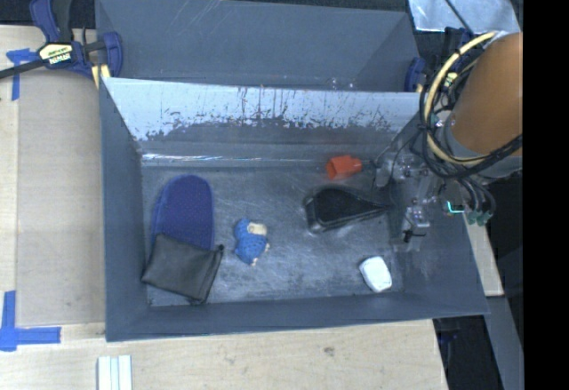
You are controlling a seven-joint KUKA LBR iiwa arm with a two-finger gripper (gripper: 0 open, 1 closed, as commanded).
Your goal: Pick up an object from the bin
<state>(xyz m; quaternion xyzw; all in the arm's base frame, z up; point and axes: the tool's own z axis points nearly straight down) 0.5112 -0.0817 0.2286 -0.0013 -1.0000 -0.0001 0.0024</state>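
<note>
the gripper (pixel 412 228) is low down in the grey bin (pixel 267 313), close to the bin's right wall. the arm (pixel 484 153) comes in over the bin's right edge. it has a big orange cover (pixel 493 86) on it, and yellow and black cables (pixel 436 104) loop beside the cover. i cannot tell if the gripper is spread apart or squeezed together.

the thing nearest to the gripper is a black thing (pixel 336 207). it is fat and round at one end and thin at the other. it lies flat on the bin floor, a bit right of the middle. its thin end points at the gripper and comes just beside it. i cannot tell if the two touch.

a small white rounded thing (pixel 375 274) lies near the front edge, toward the front right corner. it is near the gripper but apart from it.

a small orange thing (pixel 343 167) sits by the back wall, just behind the black thing.

a little blue toy (pixel 251 240) with a pale spot on it lies near the middle of the floor, closer to the front edge.

a long blue oval thing (pixel 184 212) lies near the left wall. a dark square pad (pixel 182 268) lies in the front left corner, and its back edge touches the front end of the blue oval thing.
</note>
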